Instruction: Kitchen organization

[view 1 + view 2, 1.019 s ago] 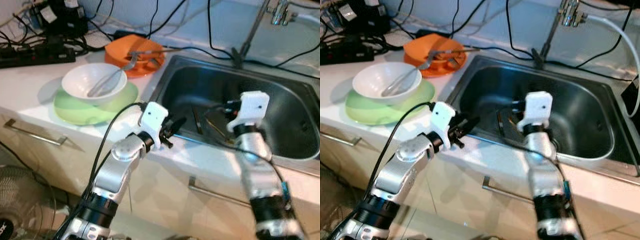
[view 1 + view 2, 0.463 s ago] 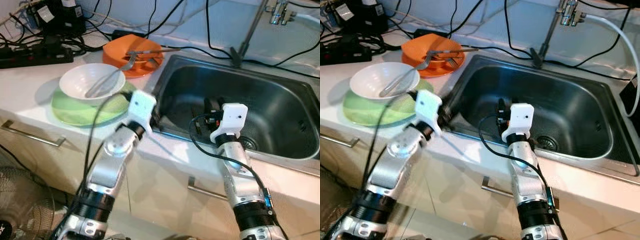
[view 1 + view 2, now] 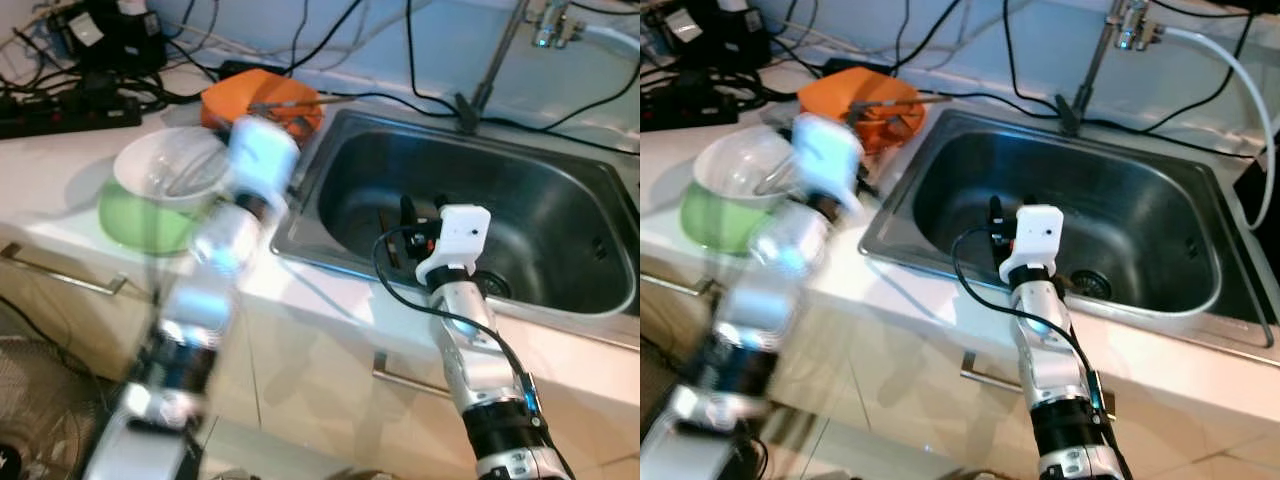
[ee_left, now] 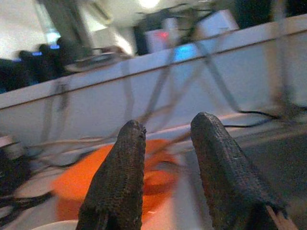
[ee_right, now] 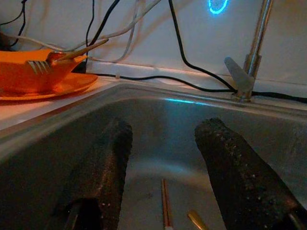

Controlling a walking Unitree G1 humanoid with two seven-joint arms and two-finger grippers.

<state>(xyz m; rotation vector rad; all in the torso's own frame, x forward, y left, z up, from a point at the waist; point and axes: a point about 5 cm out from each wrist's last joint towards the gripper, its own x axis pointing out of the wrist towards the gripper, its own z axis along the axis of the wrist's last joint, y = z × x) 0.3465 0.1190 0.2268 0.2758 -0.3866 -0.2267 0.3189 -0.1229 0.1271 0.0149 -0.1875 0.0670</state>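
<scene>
The right gripper (image 5: pixel 163 177), fingers spread and empty, hangs inside the sink (image 3: pixel 560 200) over cutlery (image 5: pixel 165 203). The left gripper (image 4: pixel 165 163), also spread, points at the orange bowl (image 3: pixel 262 100) on the worktop (image 3: pixel 60 160).

left tool (image 4: pixel 165 139) swung up toward orange plate (image 3: pixel 262 100) | right tool (image 5: pixel 165 143) lowered into sink (image 3: pixel 560 150)

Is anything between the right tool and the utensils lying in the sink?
Nothing visible. The right tool, open, is inside the sink, and the utensils lie on the bottom just beyond its fingertips.
</scene>
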